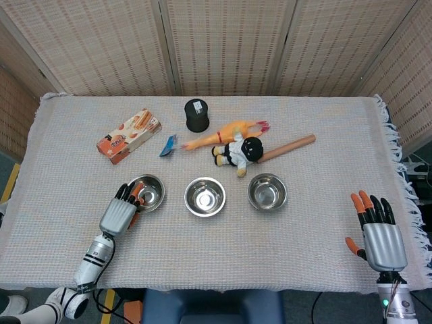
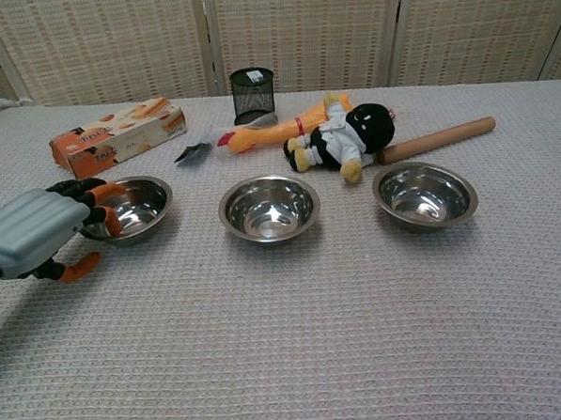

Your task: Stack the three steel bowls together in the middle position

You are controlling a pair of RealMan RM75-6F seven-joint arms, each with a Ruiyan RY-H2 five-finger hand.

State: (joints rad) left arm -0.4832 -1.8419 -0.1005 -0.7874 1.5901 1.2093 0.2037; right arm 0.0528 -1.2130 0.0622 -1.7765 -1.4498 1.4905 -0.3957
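Left robot hand [image 1: 120, 214] is right at the left bowl [image 1: 146, 193], fingers curled over its near-left rim but no clear grip yet. Middle bowl [image 1: 205, 196] sits off to its right. Right robot hand [image 1: 382, 244] hangs spread, well off.

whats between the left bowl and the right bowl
The middle steel bowl sits between the left bowl and right bowl, with bare cloth in the gaps; the head view shows it best.
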